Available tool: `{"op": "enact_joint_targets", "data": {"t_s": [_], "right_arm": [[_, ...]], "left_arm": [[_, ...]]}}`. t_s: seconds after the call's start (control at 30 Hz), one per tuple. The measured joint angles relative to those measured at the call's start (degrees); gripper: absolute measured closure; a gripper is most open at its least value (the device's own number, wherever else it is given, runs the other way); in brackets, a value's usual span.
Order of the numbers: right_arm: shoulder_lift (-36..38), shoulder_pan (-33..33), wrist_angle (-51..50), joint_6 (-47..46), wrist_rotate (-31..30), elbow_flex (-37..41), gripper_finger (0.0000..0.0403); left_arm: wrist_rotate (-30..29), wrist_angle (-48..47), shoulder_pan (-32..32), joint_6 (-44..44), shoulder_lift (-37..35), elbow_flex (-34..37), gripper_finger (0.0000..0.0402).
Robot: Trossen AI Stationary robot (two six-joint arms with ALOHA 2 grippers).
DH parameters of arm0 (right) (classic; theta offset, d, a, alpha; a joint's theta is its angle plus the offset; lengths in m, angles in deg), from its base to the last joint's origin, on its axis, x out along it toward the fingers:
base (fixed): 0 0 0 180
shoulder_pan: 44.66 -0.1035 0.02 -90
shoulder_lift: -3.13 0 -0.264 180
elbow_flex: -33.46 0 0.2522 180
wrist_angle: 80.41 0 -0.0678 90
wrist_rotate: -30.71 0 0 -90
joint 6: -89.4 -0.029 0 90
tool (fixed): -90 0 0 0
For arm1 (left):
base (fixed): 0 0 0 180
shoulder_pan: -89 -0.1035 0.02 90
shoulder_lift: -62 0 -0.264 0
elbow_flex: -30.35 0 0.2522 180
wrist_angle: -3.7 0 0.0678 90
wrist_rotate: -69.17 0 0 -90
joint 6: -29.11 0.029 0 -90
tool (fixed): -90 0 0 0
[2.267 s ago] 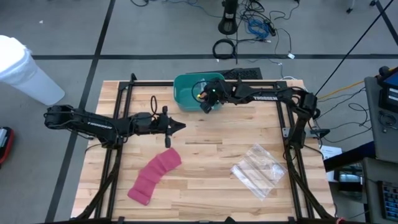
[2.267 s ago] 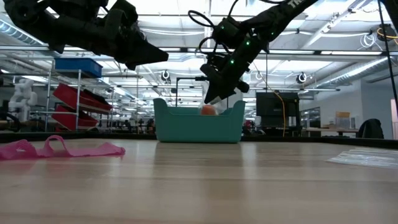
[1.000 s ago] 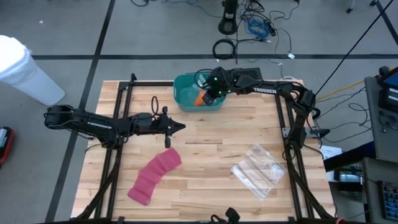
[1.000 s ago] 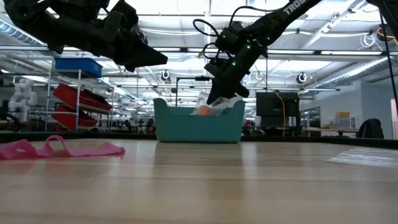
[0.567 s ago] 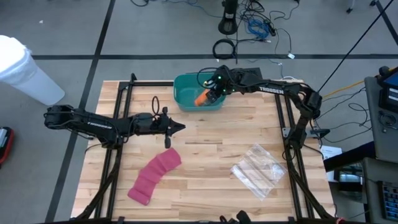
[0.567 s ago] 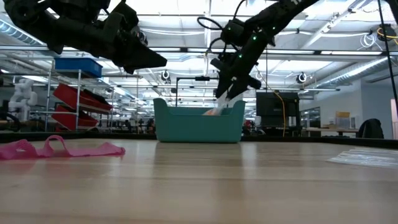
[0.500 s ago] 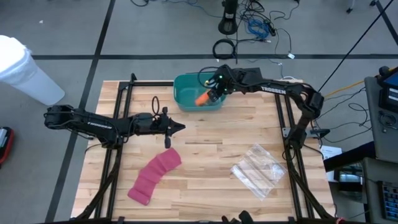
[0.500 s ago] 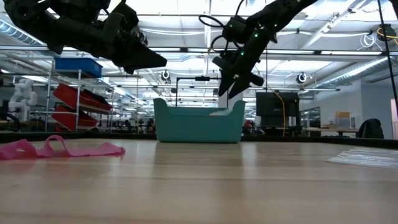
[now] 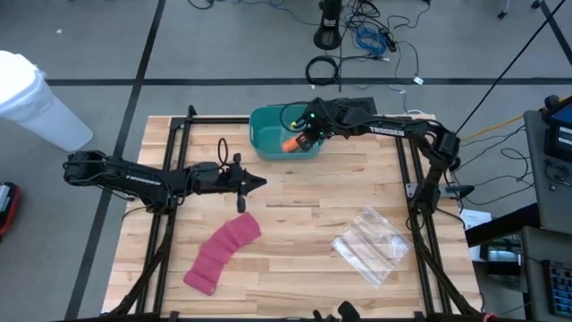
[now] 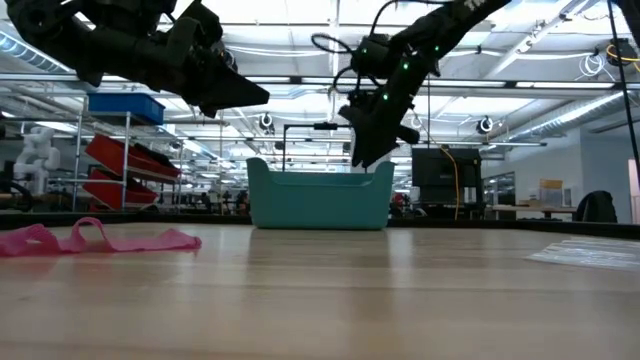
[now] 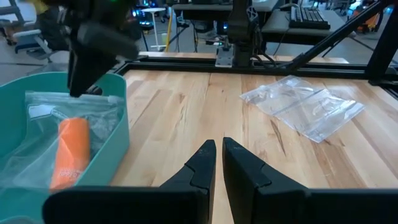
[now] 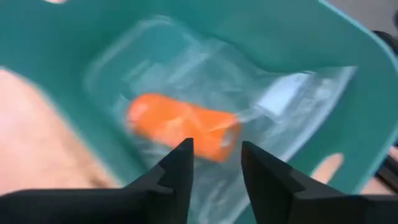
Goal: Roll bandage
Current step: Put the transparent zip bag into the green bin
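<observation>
The wooden table (image 9: 295, 224) holds three things. A teal tub (image 9: 268, 134), a pink bandage (image 9: 221, 251) and a clear bag (image 9: 371, 243) lie on it.

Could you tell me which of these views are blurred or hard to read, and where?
Right wrist view: motion-smeared, so the orange roll in its clear bag inside the teal bin looks soft. Low view: bright ceiling lights leave both arms as dark shapes above the bin. Left wrist view: sharp on the table, blurred on the dark arm nearby. High view: evenly lit, the pink bandage clear.
</observation>
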Motion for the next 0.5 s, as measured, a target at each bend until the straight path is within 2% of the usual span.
{"op": "enact_joint_targets", "data": {"t_s": [0.27, 0.5], "right_arm": [[-4.8, 1.3, -0.2, 3.8, -0.6, 0.0, 0.0342], [-8.8, 0.0, 0.7, 11.2, 0.6, 0.0, 0.0363]], "left_arm": [[0.0, 0.7, 0.0, 0.0, 0.0, 0.0, 0.0366], [0.0, 0.7, 0.0, 0.1, 0.0, 0.0, 0.0366]]}}
